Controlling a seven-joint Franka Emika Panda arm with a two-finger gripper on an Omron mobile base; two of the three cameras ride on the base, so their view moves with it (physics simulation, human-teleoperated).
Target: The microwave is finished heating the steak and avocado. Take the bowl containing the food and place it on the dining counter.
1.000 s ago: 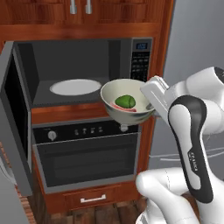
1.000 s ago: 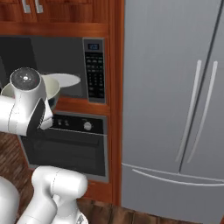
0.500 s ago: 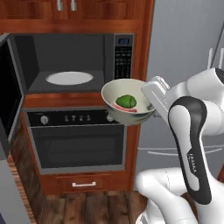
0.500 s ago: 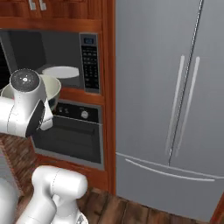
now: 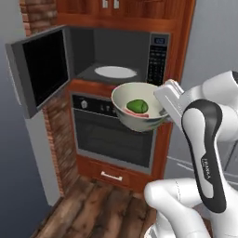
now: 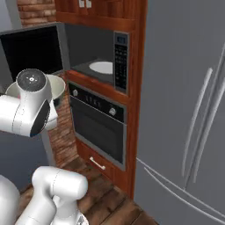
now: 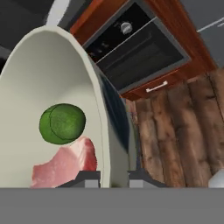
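The cream-white bowl (image 5: 125, 100) hangs in the air in front of the open microwave (image 5: 157, 58), level with the oven's top. My gripper (image 5: 159, 108) is shut on its right rim. In the bowl lie the dark green avocado (image 5: 137, 106) and the pinkish steak (image 5: 140, 115). The hand view has the bowl (image 7: 52, 78) upright on its rim, with the avocado (image 7: 62, 124) above the steak (image 7: 65, 164) and my gripper (image 7: 114, 177) pinching the wall. From the right, my arm covers most of the bowl (image 6: 58, 87). The dining counter is out of view.
The microwave door (image 5: 44, 69) stands swung out to the left, and a flat white plate (image 5: 115, 72) lies inside. Below is the black oven (image 5: 114, 135) with a drawer. A brick pillar (image 5: 53, 135) stands left, a steel fridge (image 6: 189, 110) right. The floor (image 5: 93, 214) is wood.
The whole picture has shifted in both base views, so the base has moved. The bowl stays in the gripper at the same place relative to the arm.
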